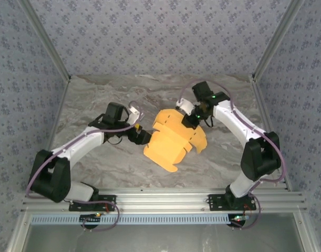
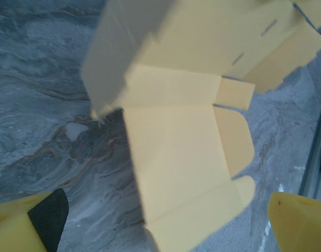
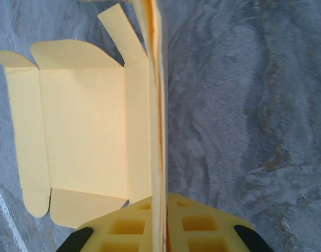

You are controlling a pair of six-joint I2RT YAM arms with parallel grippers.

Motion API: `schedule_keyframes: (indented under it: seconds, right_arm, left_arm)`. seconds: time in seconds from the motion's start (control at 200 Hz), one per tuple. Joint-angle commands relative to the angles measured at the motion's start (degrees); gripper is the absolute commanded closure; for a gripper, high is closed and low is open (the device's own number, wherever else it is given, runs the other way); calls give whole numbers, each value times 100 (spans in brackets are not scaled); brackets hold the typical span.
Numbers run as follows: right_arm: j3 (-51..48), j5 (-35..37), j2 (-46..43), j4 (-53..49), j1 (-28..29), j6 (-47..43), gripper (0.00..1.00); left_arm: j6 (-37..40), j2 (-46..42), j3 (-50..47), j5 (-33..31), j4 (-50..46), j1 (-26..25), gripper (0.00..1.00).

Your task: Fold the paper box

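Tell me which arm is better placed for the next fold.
Probably the right arm: the right gripper is shut on a raised panel of the paper box; the left gripper is open, holding nothing.

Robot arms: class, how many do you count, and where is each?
2. The left arm reaches toward the paper box from its left; the right arm from its right, at the far edge.

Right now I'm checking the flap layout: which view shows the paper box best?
Top external: nearly the whole paper box lies spread out, flaps outlined. The left wrist view gives a blurred close-up of some panels; the right wrist view shows one edge clamped in the right gripper, with panels beside it.
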Motion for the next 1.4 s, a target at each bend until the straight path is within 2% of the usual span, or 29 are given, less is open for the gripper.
schedule_keyframes:
  seconds: [0.0, 0.125, 0.205, 0.37, 0.485, 0.62, 0.72, 0.76, 0.86, 0.909, 1.004, 1.079, 1.124, 1.169, 1.224, 1.254, 1.324, 1.354, 1.394]
  right_arm:
    - [132, 747, 98, -464, 345, -290, 93]
    - [64, 1328, 138, -684, 701, -418, 95]
    - [58, 1451, 152, -726, 794, -448, 95]
    - [137, 1211, 207, -834, 796, -385, 94]
    - [369, 989, 370, -1110, 803, -376, 93]
    - [410, 857, 442, -1149, 823, -425, 93]
    - [380, 854, 420, -1143, 826, -432, 93]
    - [354, 846, 394, -1133, 824, -436, 93]
    - [230, 899, 302, -1025, 815, -497, 92]
    - [158, 985, 251, -912, 817, -502, 89]
    - [61, 1000, 174, -776, 820, -528, 83]
    - [-16, 1069, 135, -628, 824, -524, 79]
    - [-38, 1119, 117, -544, 831, -492, 78]
    - [-63, 1160, 100, -477, 840, -463, 77]
    - [-130, 1235, 65, -337, 870, -428, 75]
    - [-158, 1270, 54, -288, 875, -411, 75]
    - [-170, 1319, 22, -247, 887, -393, 75]
    - [-177, 1312, -1, -225, 889, -384, 75]
    - [-191, 1277, -26, -188, 889, -382, 76]
  left_arm:
    - [-211, -588, -310, -544, 892, -5, 1]
    - [371, -709, -887, -414, 1693, -69, 1]
    - [240, -639, -1289, -283, 2510, -106, 1]
    - [378, -223, -1509, -568, 3139, -332, 1]
    - [412, 251, -1365, -364, 3341, -450, 1]
    - [14, 849, -1363, -414, 4328, -491, 1]
    - [-98, 1242, -1233, -268, 4621, -551, 1]
    - [-153, 1352, -1253, -313, 4849, -561, 6]
    - [-391, 1489, -1436, -469, 5536, -557, 28]
    - [-452, 1500, -1496, -494, 5702, -570, 33]
    - [-439, 1507, -1537, -399, 5773, -570, 44]
    - [-411, 1501, -1514, -273, 5665, -569, 57]
    - [-421, 1521, -1473, -265, 5566, -569, 60]
    - [-420, 1573, -1439, -218, 5513, -570, 67]
    - [-442, 1624, -1435, -219, 5495, -570, 68]
    - [-462, 1646, -1449, -197, 5522, -570, 74]
    - [-511, 1681, -1478, -182, 5586, -578, 77]
    - [-517, 1699, -1490, -172, 5632, -574, 82]
    - [-516, 1723, -1482, -171, 5616, -579, 83]
